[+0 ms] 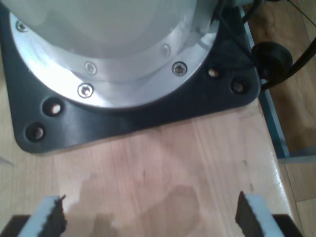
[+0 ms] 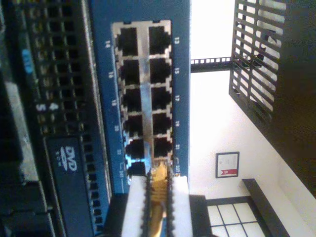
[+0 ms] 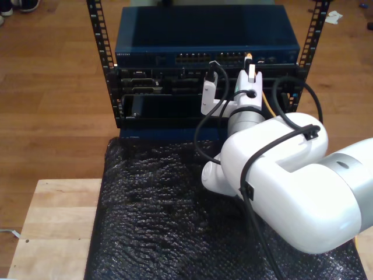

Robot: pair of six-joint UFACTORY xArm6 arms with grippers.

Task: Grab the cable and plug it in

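In the exterior view, going from its left, a pale wooden counter (image 3: 55, 227) carries a sheet of black bubble wrap (image 3: 157, 216). Beyond it stands a black metal rack (image 3: 100, 52) holding a dark blue network switch (image 3: 204, 38) with a row of ports along its front, and black server units (image 3: 163, 87) underneath. Towards the exterior view's right, a large white arm (image 3: 280, 175), wrapped by thick black robot cables (image 3: 256, 157), reaches up to the switch and blocks much of the rack's lower front.

My second gripper (image 2: 158, 190) has its white fingers (image 2: 136, 207) pressed in on the long thin yellow-orange network cable (image 2: 157, 207), pinching it just behind its small clear plug (image 2: 159, 170). The cable's long axis runs straight along the fingers, and the plug points into the block of dark square ports (image 2: 144, 98) on the blue switch, at the end pair nearest the gripper; whether it is seated I cannot tell. This close view also shows white port numbers and a black drive panel marked DVD (image 2: 69, 158), which the exterior view leaves too small to read. In the exterior view the cable (image 3: 267, 102) drops away beside the arm.

My first gripper (image 1: 150, 212) hangs over bare wood with its black-padded fingers (image 1: 52, 217) spread wide apart, holding nothing, facing a black base plate (image 1: 133, 116) with a bolted silver ring (image 1: 123, 84)
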